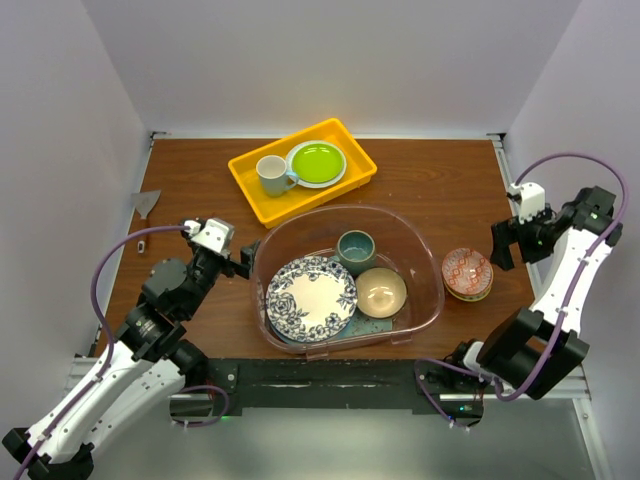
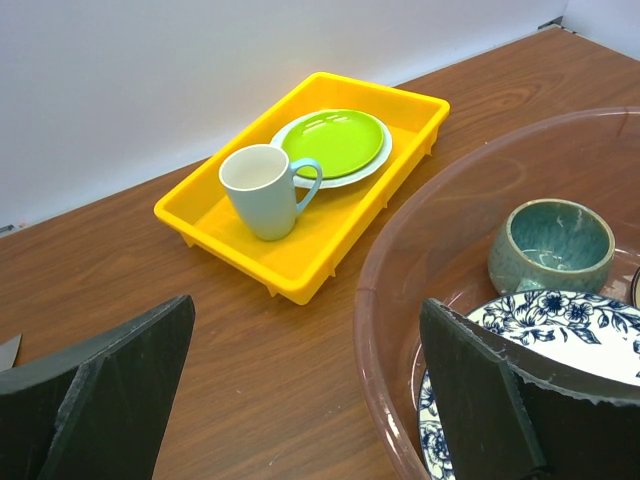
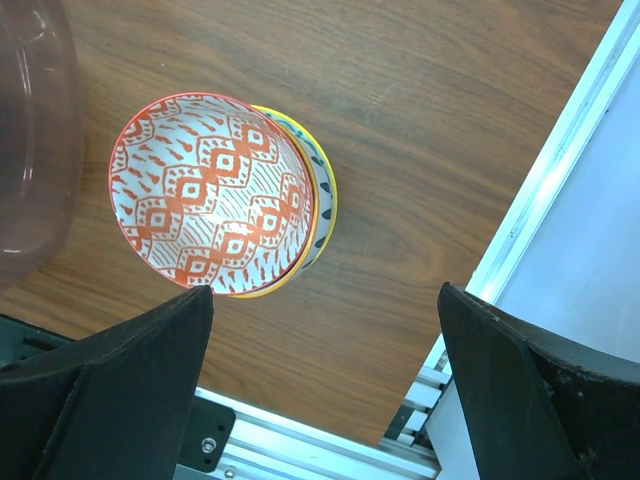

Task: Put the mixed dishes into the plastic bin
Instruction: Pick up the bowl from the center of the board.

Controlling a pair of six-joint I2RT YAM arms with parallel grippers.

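Two arms flank a brown wooden table (image 1: 200, 215) closed in by plain white walls (image 1: 320, 60). From above we see the plastic bin (image 1: 433, 290) at the middle of the table near the front edge, clear with a faint pink tint. It holds a blue-floral plate (image 1: 311, 297), a small teal bowl (image 1: 356, 249) and a tan bowl (image 1: 381, 291), with a mint-green tray (image 1: 375, 326) showing beneath them. A red-patterned bowl (image 1: 467, 272) sits on the table just right of the bin, outside it. Behind the bin a yellow tray (image 1: 250, 190) carries a white mug (image 1: 271, 175) and a lime-green plate (image 1: 316, 162). The left gripper (image 1: 243, 262) is at the bin's left wall and the right gripper (image 1: 503, 245) is near the red-patterned bowl. From the left wrist we see its fingers (image 2: 110, 390) spread wide with nothing between them, one overlapping the bin's rim, and the teal bowl's glossy inside. From the right wrist, again wide and empty, we see what the top view barely shows: the red-patterned bowl is nested in a second bowl (image 3: 322, 195) with a yellow rim, beside a metal rail (image 3: 545, 200) at the table's edge.
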